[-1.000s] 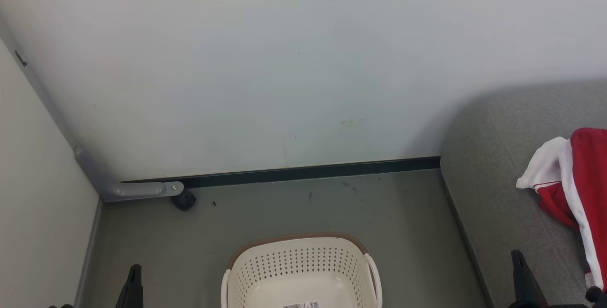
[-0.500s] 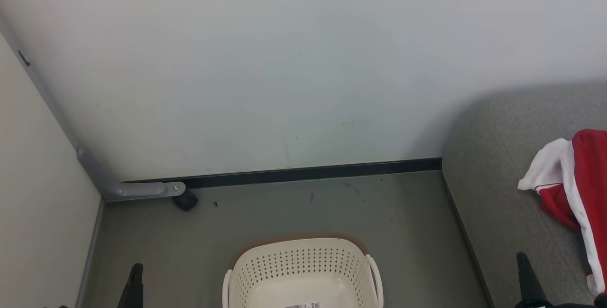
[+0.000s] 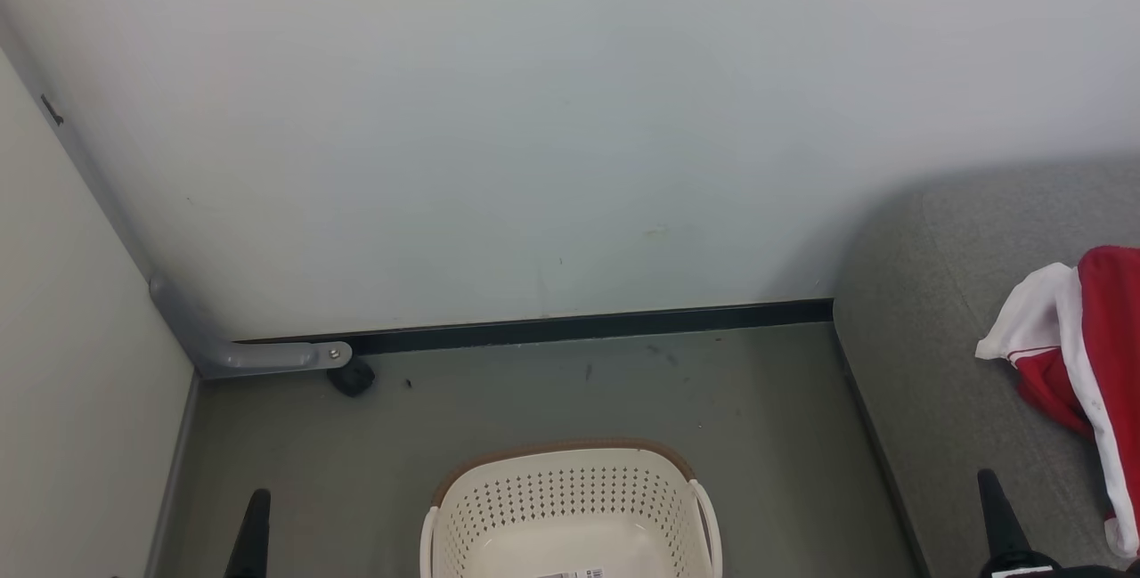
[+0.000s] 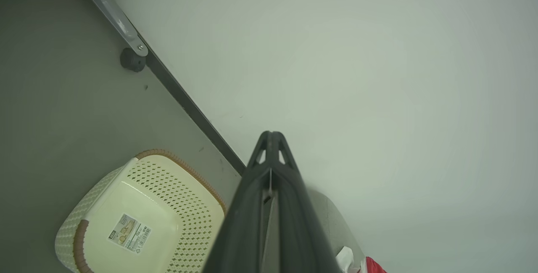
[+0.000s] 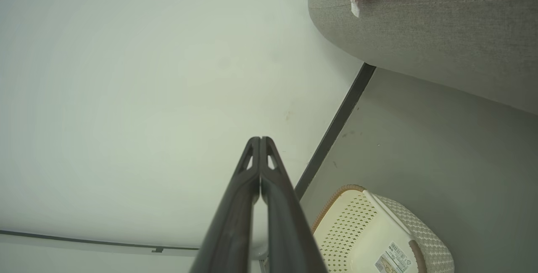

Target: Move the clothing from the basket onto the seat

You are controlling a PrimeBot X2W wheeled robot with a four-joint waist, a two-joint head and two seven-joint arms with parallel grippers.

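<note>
Left gripper (image 4: 271, 136): fingers pressed together, holding nothing. Right gripper (image 5: 260, 139): likewise together, empty. Clothing (image 3: 1100, 337): red and white, on the seat (image 3: 935, 355), apparently by its rounded corner; my views crop it. Basket (image 3: 561, 493): empty, on the floor (image 3: 534, 391), apart from the seat.

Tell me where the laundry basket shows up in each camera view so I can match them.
Head view: laundry basket at bottom centre, cut by the lower edge.
Left wrist view: laundry basket at lower left, seen tilted.
Right wrist view: laundry basket at lower right, seen tilted.
Shared landmark: the black baseboard where wall meets floor, just beyond the basket.
</note>
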